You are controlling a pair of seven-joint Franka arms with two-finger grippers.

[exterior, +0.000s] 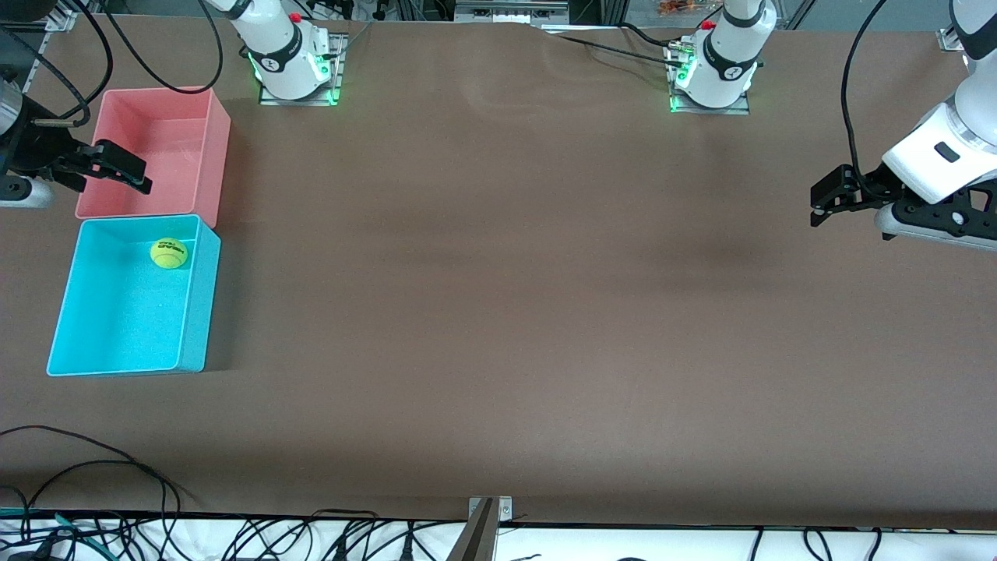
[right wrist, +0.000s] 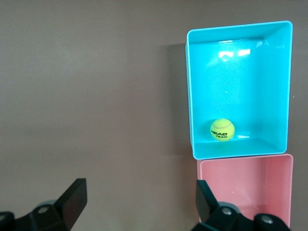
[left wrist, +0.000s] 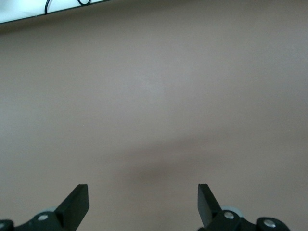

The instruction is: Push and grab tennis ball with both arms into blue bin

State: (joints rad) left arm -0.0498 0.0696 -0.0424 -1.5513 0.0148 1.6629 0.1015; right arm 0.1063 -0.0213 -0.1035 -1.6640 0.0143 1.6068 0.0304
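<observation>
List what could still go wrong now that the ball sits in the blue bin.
1. The right gripper, open, hangs over the pink bin beside the blue bin; a careless retreat might clip a wall and shift both bins.
2. The tennis ball lies loose by the wall nearest the pink bin, so a knock could roll it about.
The left gripper waits open over bare table.

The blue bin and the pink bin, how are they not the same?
The blue bin is cyan, while the pink bin is pink-red. The blue bin has the tennis ball inside, near the wall beside the pink bin; nothing shows in the pink bin. The blue bin sits nearer the front camera, and the pink bin lies partly under the right end effector. Both are rectangular, open-topped tubs, side by side.
</observation>
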